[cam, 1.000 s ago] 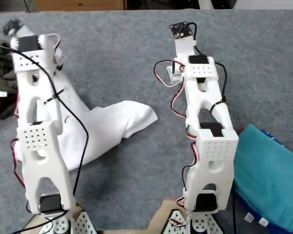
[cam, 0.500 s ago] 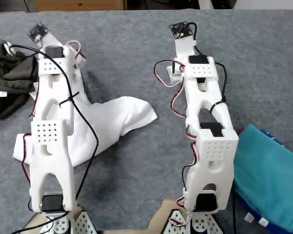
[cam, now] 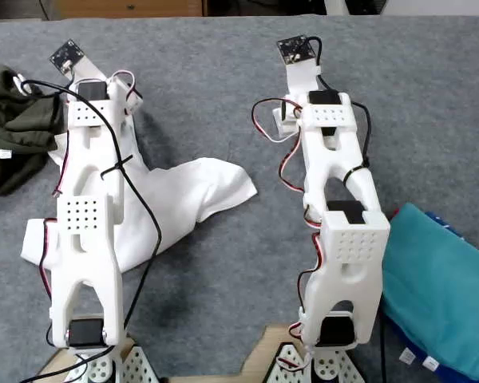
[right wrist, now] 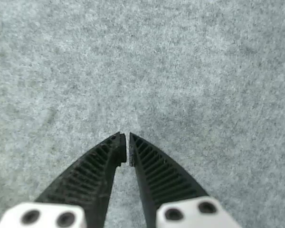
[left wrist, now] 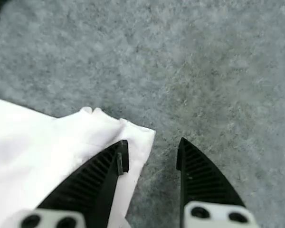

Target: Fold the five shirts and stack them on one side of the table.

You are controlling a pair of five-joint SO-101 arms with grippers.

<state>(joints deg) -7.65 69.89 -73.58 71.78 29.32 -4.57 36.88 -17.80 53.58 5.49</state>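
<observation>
L gripper (left wrist: pixel 152 154) is hanging released over white shirt (cam: pixel 191 191) corner, mid-left in high view; prob. risking thin-edge slip/bunching. R gripper (right wrist: pixel 128 142) is sitting clenched, empty.

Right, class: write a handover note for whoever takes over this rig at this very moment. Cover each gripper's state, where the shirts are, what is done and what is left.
Left gripper: open, holding nothing, one finger over a corner of the white shirt, the other over the table.
Right gripper: shut, empty, over bare table.
Shirts: white shirt crumpled on the table's left half; dark green shirt bunched at the left edge; teal shirt lying flat at the right near corner, folded.
Done: folded shirts stacked at the right near corner, teal on top of blue.
Left: fold the white and dark green shirts, then stack.
</observation>
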